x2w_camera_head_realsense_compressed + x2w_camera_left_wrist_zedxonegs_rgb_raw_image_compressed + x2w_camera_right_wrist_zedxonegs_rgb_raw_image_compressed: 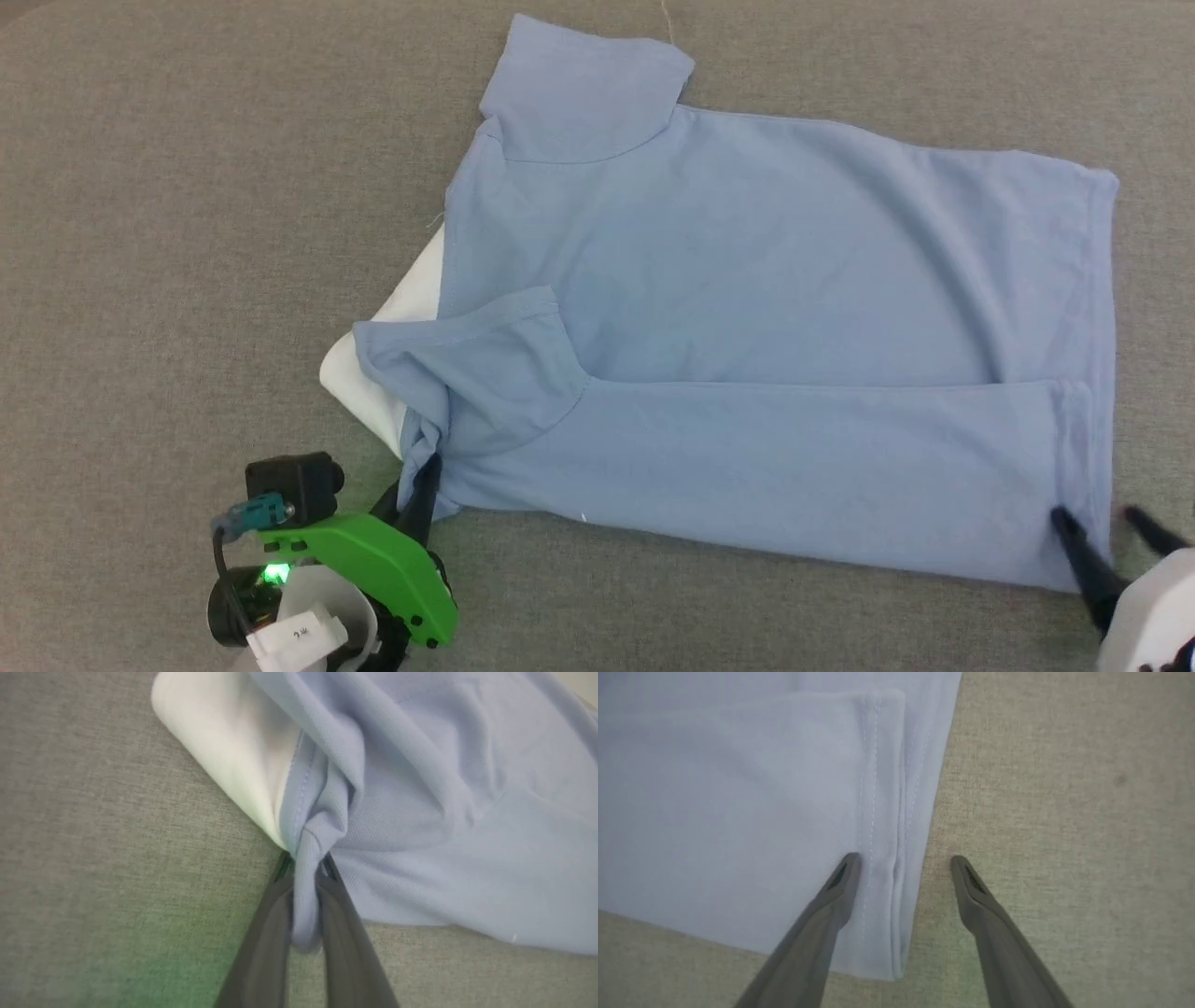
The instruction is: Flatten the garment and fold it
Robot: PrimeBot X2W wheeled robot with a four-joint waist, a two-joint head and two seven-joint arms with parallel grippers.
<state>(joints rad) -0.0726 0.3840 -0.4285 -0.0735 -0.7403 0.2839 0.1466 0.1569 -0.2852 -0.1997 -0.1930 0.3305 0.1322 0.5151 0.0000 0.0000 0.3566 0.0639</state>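
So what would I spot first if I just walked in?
The big light blue shirt spread over the grey surface, with a white panel peeking out at its left edge. The left gripper, by a bright green cover, is shut on a bunched shirt corner near that panel. The right gripper stands open astride the hemmed corner at lower right.

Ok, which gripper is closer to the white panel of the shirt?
Left. The left gripper is shut on the shirt right beside the white panel; the right gripper stands open, straddling the hem corner at the shirt's far end.
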